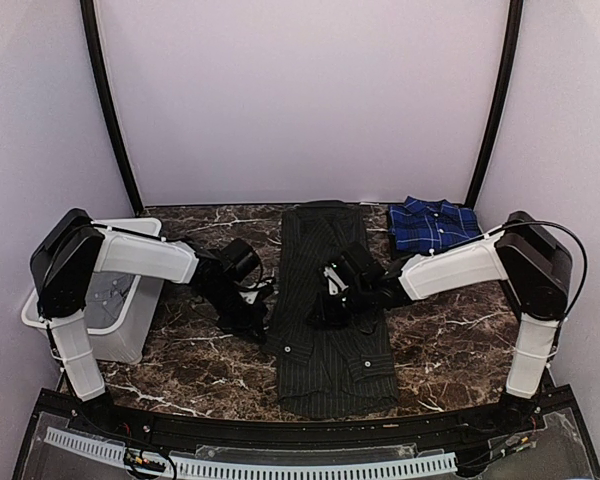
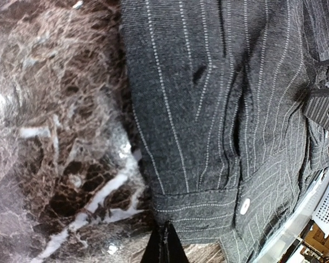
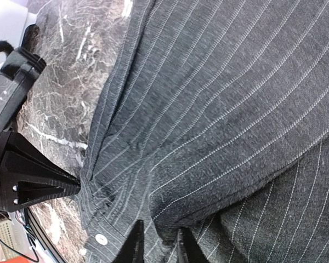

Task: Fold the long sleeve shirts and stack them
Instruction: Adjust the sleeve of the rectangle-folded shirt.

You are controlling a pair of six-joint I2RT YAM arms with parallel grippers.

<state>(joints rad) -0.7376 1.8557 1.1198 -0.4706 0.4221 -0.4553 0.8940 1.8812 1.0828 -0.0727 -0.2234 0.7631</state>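
- While the black shirt (image 1: 330, 375) lies lengthwise on the table (image 1: 200, 365), folded narrow, pale pinstripes run along it.
- Left gripper (image 2: 164, 247) pinches its left edge by a white cuff button (image 2: 244, 206); right gripper (image 3: 159, 244) clamps a fold mid-shirt.
- Only the top view shows the plaid shirt (image 1: 432, 224), folded at the far right, and the bin (image 1: 120, 340) at left.

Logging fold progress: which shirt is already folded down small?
The blue plaid shirt at the far right, a compact square. The black pinstriped shirt lies stretched out long at centre.
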